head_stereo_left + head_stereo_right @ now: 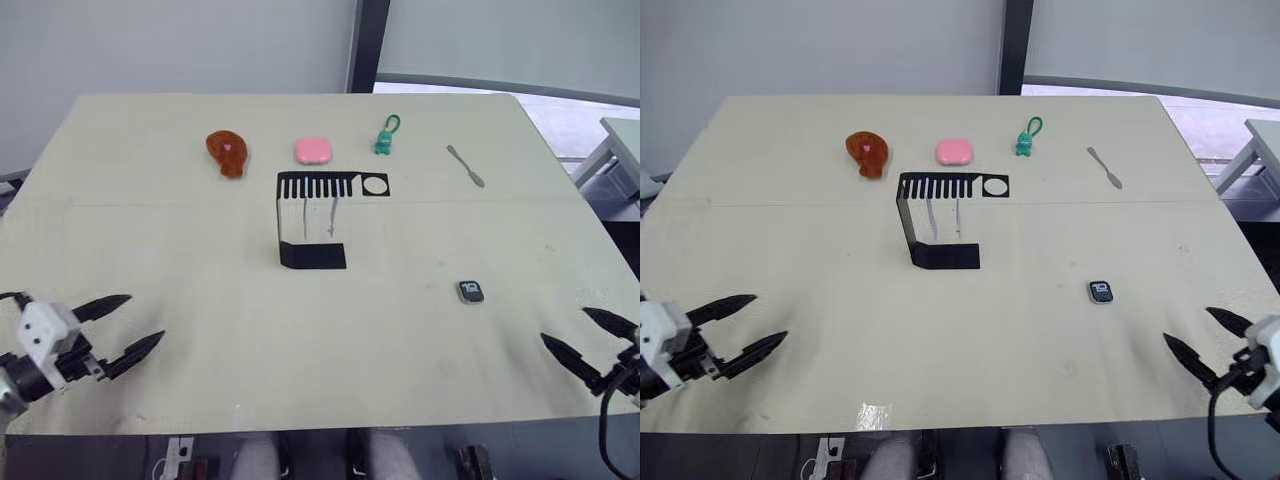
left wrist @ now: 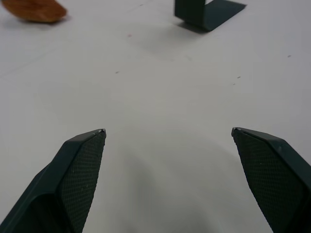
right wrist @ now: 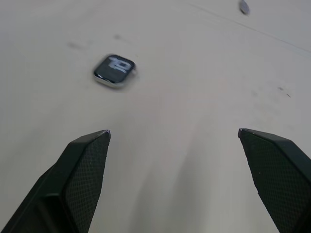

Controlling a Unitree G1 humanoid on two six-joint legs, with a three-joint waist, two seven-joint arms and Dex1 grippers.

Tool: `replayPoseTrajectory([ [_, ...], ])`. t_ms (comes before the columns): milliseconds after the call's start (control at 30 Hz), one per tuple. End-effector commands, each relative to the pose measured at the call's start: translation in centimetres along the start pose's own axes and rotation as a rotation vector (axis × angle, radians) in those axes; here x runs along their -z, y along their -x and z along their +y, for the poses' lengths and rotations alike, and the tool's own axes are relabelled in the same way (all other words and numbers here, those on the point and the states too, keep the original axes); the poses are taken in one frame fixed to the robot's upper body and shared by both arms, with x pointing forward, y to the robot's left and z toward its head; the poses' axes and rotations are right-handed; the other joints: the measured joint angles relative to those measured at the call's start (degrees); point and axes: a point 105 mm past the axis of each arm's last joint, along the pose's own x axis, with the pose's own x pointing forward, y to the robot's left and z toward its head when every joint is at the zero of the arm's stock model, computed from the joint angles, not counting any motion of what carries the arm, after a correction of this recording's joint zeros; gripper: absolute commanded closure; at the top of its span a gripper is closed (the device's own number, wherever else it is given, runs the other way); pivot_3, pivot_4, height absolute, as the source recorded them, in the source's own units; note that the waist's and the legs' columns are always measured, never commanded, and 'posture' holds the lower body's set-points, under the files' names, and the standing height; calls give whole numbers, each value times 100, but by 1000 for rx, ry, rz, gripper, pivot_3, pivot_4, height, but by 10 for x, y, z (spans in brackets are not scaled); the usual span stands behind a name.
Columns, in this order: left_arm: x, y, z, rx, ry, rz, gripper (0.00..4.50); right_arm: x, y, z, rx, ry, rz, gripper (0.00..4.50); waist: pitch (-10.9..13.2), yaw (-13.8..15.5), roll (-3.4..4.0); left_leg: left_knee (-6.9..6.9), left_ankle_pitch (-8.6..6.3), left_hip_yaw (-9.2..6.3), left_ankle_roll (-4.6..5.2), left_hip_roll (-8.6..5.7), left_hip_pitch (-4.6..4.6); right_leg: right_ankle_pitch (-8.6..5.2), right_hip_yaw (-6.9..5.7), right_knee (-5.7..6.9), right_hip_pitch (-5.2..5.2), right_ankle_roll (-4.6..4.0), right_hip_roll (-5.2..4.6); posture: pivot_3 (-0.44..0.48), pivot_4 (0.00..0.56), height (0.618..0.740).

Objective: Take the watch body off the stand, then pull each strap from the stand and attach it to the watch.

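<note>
The watch body [image 1: 471, 291], a small black case with light digits on its screen, lies flat on the table, right of the black stand [image 1: 313, 256]. Two pale straps [image 1: 303, 216] [image 1: 333, 214] hang from the stand's comb-like top bar. My right gripper [image 1: 564, 324] is open near the table's front right edge, a short way in front of and right of the watch body [image 3: 114, 69]. Over the front left of the table my left gripper [image 1: 144, 318] is open, with nothing between its fingers. In the left wrist view the stand's base [image 2: 209, 14] sits far ahead.
Along the far side of the table lie a brown drumstick-shaped toy [image 1: 229, 152], a pink rounded block [image 1: 314, 150], a green keyring figure [image 1: 387, 138] and a grey metal spatula [image 1: 466, 166]. The table's front edge [image 1: 320, 428] runs just on the near side of both grippers.
</note>
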Motion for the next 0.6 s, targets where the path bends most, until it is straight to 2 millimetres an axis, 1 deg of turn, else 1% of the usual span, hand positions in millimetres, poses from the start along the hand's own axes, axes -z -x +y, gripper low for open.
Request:
replayPoseTrajectory([
  [33,-3,11,15,-145,-99,-15,0,2,8,-11,9,143,13,27,-2,13,-2,-2,-13,-3,12,1,7,-1,-1,-5,10,-2,-3,0,150,740],
  [100,-10,6,12,-164,-80,-60,0,0,0,-13,17,166,-10,27,-3,5,-3,-3,-14,-4,10,2,8,-1,-1,-6,12,-2,-4,0,150,740],
  [167,-18,-3,-1,-114,-62,-90,0,-8,-13,-9,1,155,-50,27,-3,-6,-2,-2,-11,-3,4,4,10,-1,1,-4,13,-2,-4,0,150,740],
  [200,-22,-8,-11,-72,-40,-104,0,-15,-21,-3,-34,138,-81,27,-4,-12,-1,-2,3,-3,-22,6,11,-1,0,-2,13,-2,-4,0,150,740],
  [267,-30,-19,-24,-25,-11,-122,0,-28,-36,12,-99,121,-148,27,-5,-25,2,-3,4,-3,-29,11,12,-1,0,3,11,-2,-2,0,150,740],
  [300,-37,-27,-28,-34,9,-143,0,-38,-44,22,-145,110,-191,27,-5,-25,4,-6,5,-3,-32,12,14,-1,0,4,11,-2,0,0,150,740],
  [333,-47,-41,-37,-27,21,-163,0,-50,-55,34,-197,106,-239,27,-5,-23,5,-7,7,-3,-35,14,15,-1,1,6,11,-2,2,0,150,740],
  [433,-68,-67,-55,-43,59,-211,0,-73,-75,57,-306,54,-319,27,-5,-3,6,0,11,-4,-39,15,15,-1,1,22,11,-2,4,0,150,740],
  [533,-86,-90,-67,-117,128,-279,0,-88,-89,73,-387,0,-373,27,-5,40,5,6,11,-8,-38,11,14,0,2,31,10,0,4,0,150,740],
  [600,-92,-101,-73,-155,171,-292,0,-92,-94,80,-418,-15,-398,27,-6,74,4,21,11,-12,-35,10,10,0,-1,35,13,1,5,0,150,740],
])
